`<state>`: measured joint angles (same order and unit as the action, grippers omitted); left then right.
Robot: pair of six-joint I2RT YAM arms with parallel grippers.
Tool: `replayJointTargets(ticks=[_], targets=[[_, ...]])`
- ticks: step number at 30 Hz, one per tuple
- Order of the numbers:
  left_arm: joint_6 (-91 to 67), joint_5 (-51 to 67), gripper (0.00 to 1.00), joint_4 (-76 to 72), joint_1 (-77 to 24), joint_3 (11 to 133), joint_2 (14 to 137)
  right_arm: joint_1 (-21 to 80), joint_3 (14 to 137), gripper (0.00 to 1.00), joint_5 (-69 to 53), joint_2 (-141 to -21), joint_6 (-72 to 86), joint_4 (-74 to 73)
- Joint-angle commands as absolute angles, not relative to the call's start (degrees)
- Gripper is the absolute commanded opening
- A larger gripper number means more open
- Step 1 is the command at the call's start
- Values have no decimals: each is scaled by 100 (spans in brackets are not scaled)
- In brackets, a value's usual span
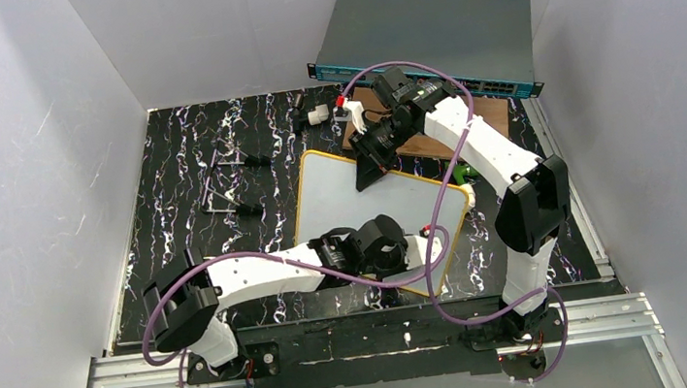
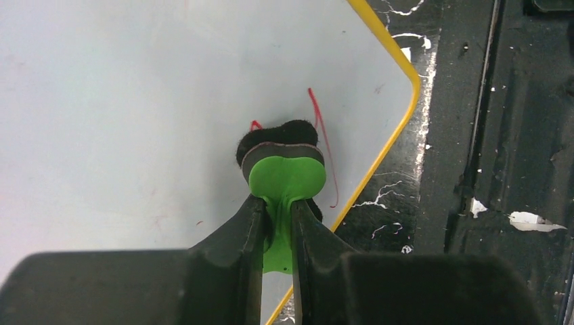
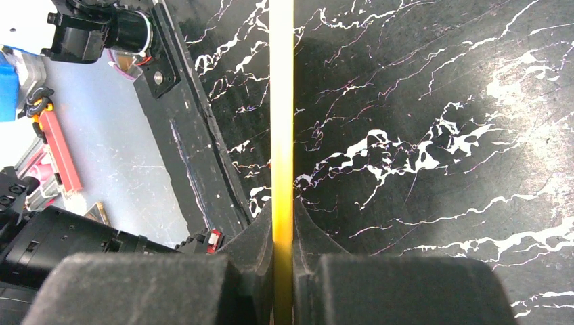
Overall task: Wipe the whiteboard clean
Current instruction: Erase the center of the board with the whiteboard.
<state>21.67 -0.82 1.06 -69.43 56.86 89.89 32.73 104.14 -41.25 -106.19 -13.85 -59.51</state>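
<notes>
Seen from my remote station, the whiteboard [image 1: 359,192] lies at an angle near the middle of the black marbled table [image 1: 181,173], its yellow rim running close to both arms. The left gripper [image 2: 277,203] is nearly closed, its two dark fingers [image 2: 237,237] pinching the stem of a green eraser [image 2: 284,177]. The eraser's black felt pad is pressed against the white surface near the board's near right corner. Thin red pen strokes [image 2: 321,128] show just beside and behind the pad, one of them trailing down toward the rim. The rest of the board in the left wrist view looks pale and only faintly smudged.

At the far edge, the right gripper [image 3: 283,220] is clamped tight on the board's yellow rim, which its wrist camera sees edge-on as one narrow stripe between the fingers. I cannot tell from here whether that edge is lifted off the table.

A brown wooden board [image 1: 496,113] and a grey, teal-fronted equipment box [image 1: 438,32] sit beyond the right arm at the back.
</notes>
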Motion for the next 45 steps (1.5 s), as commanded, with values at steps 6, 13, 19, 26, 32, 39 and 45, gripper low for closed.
replayJointTargets(ticks=[6, 13, 19, 26, 32, 39, 45], targets=[[2417, -105, 0, -28, -7223, 5404, 9524, 3403, 10478, 1, -5018, -10230, -1151, -6068], [2500, -513, 0, -81, -7088, 5696, 9394, 3397, 10442, 1, -4993, -10205, -1141, -6055], [2759, -624, 0, 161, -6803, 6301, 9281, 3402, 10442, 1, -4999, -10189, -1133, -6060], [3192, -755, 0, 246, -6777, 6521, 9393, 3334, 10484, 1, -4989, -10126, -1127, -6061], [3878, -960, 0, 254, -6815, 6463, 9385, 3305, 10506, 1, -5137, -10099, -1084, -6068], [4604, -1376, 0, -470, -6881, 6198, 9610, 3302, 10475, 1, -5312, -10057, -920, -5981], [4515, -1537, 0, -942, -6883, 5773, 9553, 3285, 10345, 1, -5228, -9996, -802, -5864]])
